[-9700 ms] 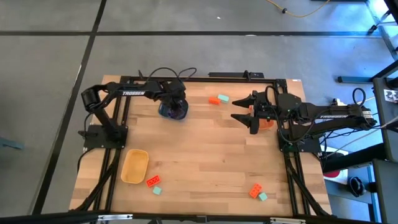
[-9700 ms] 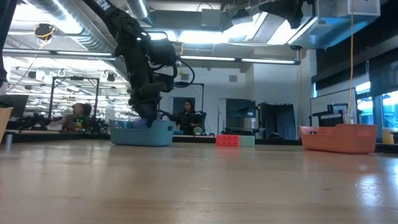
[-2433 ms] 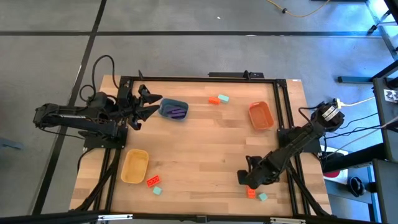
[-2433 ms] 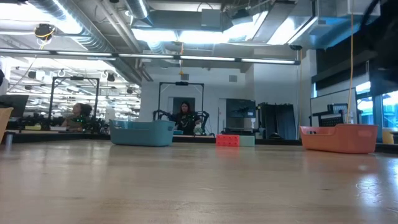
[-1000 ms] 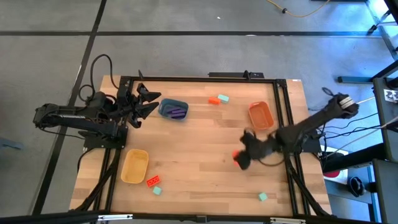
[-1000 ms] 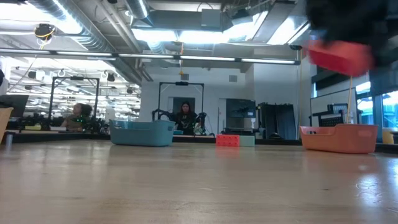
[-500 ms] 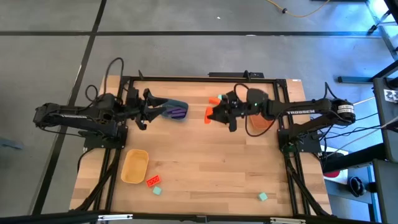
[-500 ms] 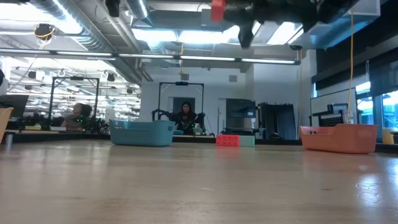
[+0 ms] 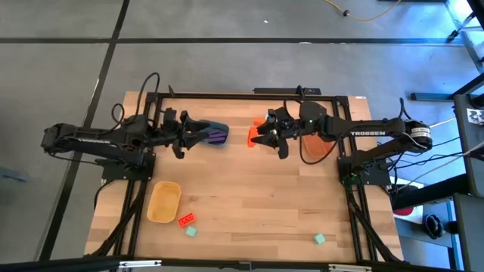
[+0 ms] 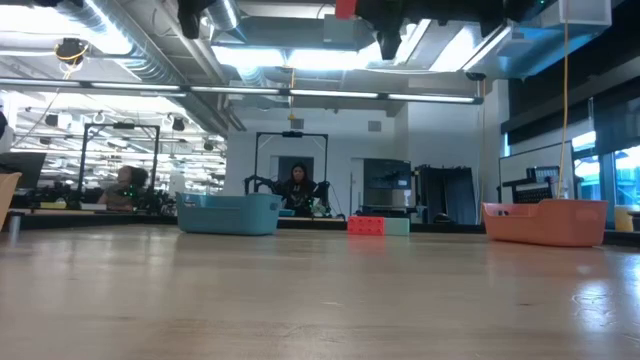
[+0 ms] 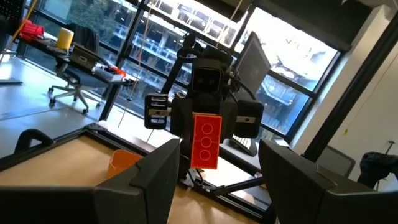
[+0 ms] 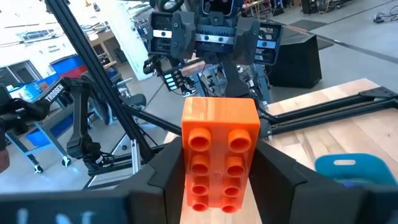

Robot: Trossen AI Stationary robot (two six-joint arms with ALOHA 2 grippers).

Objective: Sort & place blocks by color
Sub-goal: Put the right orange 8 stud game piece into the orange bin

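— See the near edge of the worktop? One mint-green block [image 9: 321,239] lies alone by the near right corner. A couple of seconds ago an orange-red one lay beside it.

— And the right gripper [image 9: 257,138] took it?

— Yes, it's pinching that orange-red block [image 9: 252,137] between its fingers. A second ago it was over the right side of the worktop; now it has swung up by the far edge, past the orange tub [image 9: 318,152], toward the middle.

— So not dropped yet. I'd say that block is only half sorted.

— Agreed. Near the left corner, another orange-red brick [image 9: 185,220] and a mint one [image 9: 190,231] sit just beside the yellow tub [image 9: 164,202], untouched.

— The left gripper [image 9: 200,136]?

— Fingers spread, holding nothing, nudged closer to the blue tub [image 9: 215,134] at the far edge, with purple pieces inside.

— What does the overhead miss?

— Height. From table level the block rides well above the worktop, at the picture's top. The right wrist camera shows its studs and the fingers clamped on both sides; the left wrist camera sees it head-on, facing that arm.
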